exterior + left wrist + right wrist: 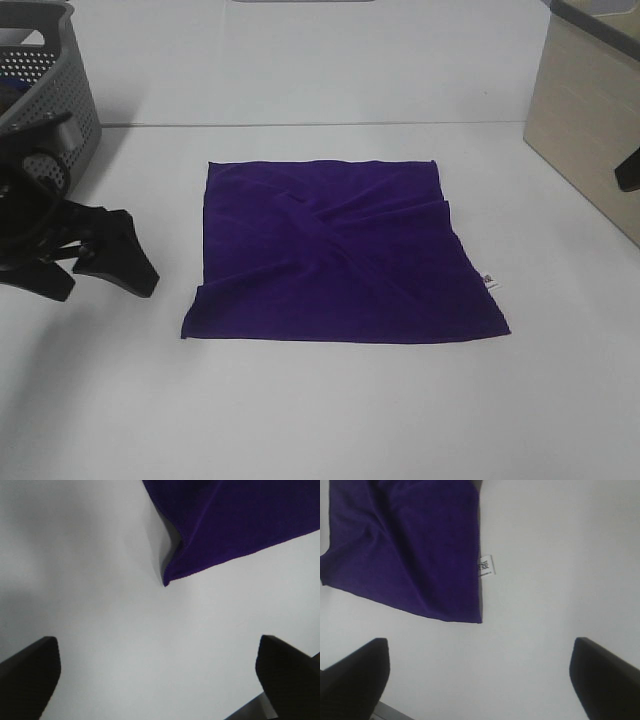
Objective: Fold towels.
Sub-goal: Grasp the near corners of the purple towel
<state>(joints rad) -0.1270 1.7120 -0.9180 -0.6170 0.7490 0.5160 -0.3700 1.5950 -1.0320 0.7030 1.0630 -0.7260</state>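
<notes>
The deep purple towel (340, 250) lies spread flat on the white table, roughly square, with a few creases across its middle. Its small white tag (490, 281) sticks out of the right edge near the front right corner. My left gripper (108, 285) is open and empty, to the left of the towel, apart from it. In the left wrist view the open gripper (160, 680) hovers near the towel's (240, 520) front left corner. In the right wrist view my right gripper (480, 680) is open and empty above the table near the towel (405, 545) and its tag (486, 566).
A grey perforated basket (50, 80) stands at the back left behind my left arm. A beige box (590, 110) stands at the right. A dark part of the right arm (628, 170) shows at the right edge.
</notes>
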